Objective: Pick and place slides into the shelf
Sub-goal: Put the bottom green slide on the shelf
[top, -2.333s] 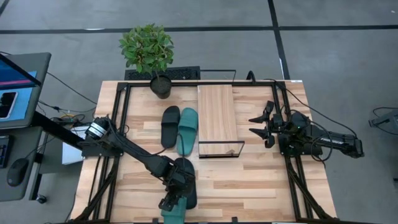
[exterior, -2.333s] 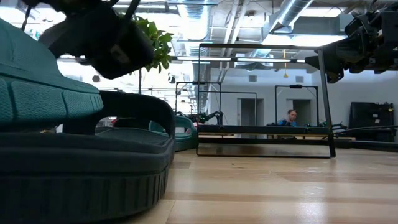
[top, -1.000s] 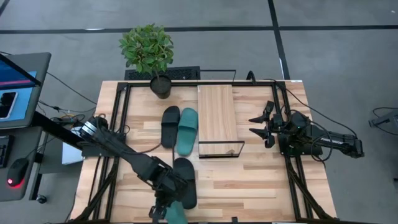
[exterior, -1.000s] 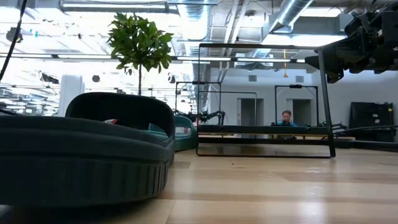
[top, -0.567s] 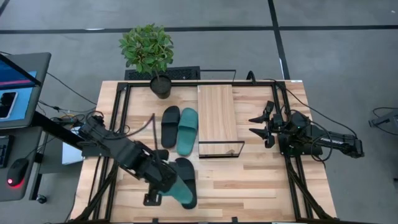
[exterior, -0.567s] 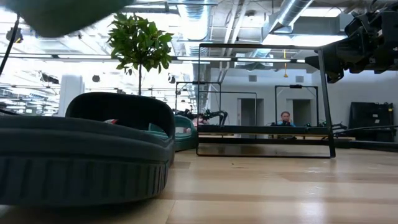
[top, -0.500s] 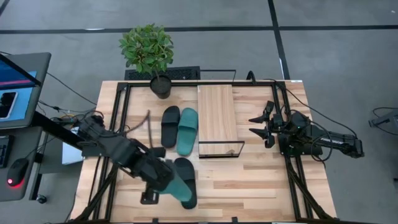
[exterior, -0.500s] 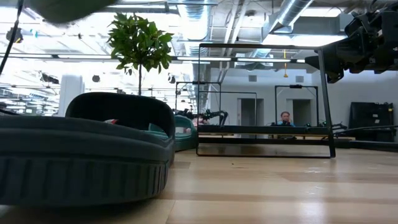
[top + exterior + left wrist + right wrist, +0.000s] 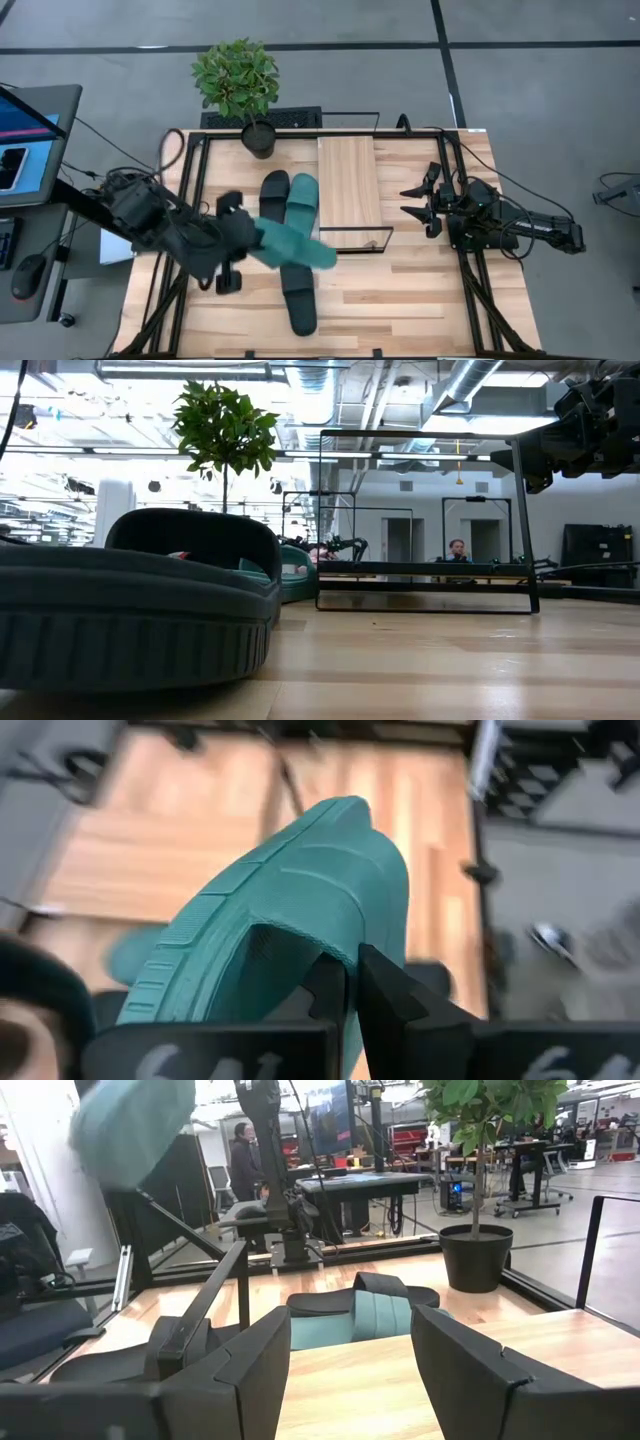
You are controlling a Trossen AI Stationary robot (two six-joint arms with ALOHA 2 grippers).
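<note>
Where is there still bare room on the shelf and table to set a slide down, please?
The shelf board is bare along its whole length. Bare table also lies between the shelf and the right gripper, and along the near edge. It is crowded left of the shelf: two slides, the black slide, and the left gripper holding a teal slide.

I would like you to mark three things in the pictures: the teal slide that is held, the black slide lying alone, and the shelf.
held teal slide (image 9: 290,246), high view, middle of its sole
lone black slide (image 9: 297,297), high view, its footbed
shelf (image 9: 349,180), high view, its wood board
</note>
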